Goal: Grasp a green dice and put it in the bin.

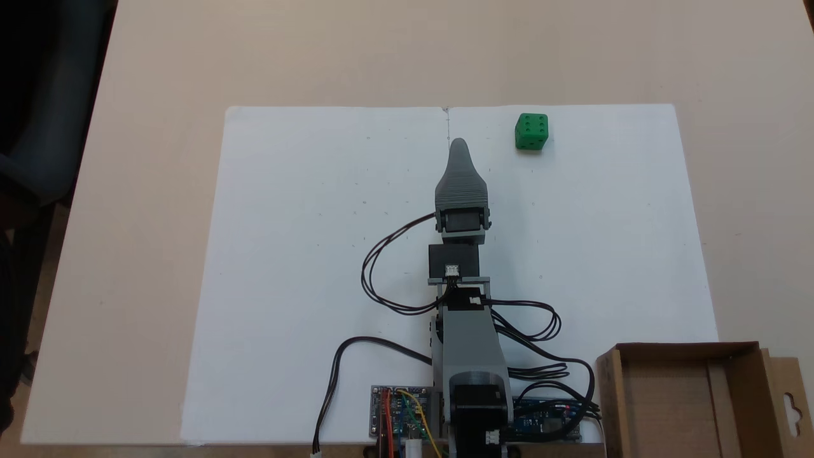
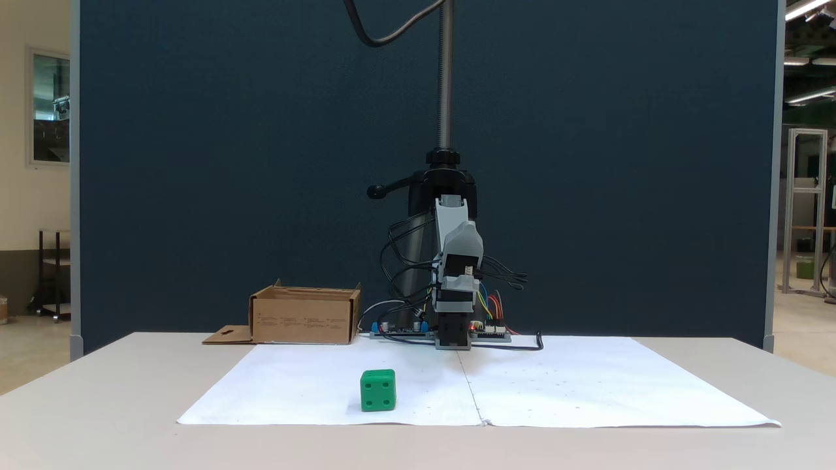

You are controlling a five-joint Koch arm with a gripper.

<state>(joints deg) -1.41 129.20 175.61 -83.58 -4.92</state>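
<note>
Nearest the camera in a fixed view sits the green dice (image 2: 378,390), resting on the white paper sheet (image 2: 588,391) close to its near edge and left of the centre crease; seen from above it lies at the sheet's far right (image 1: 531,131), well apart from everything else. At the table's near right corner in the view from above stands the bin (image 1: 683,397), a shallow brown cardboard box whose visible floor is bare, with its hanger-hole flap (image 1: 792,401) folded out flat. The arm reaches along the crease, and the gripper (image 1: 459,147) shows as one tapered grey tip, so whether it is open or closed cannot be told; it holds nothing and is near but clear of the dice. Circuit boards (image 1: 399,413) and black cables (image 1: 381,280) surround the arm's base. The paper covers a beige table (image 1: 159,63), behind which rises a dark blue partition (image 2: 228,163).
</note>
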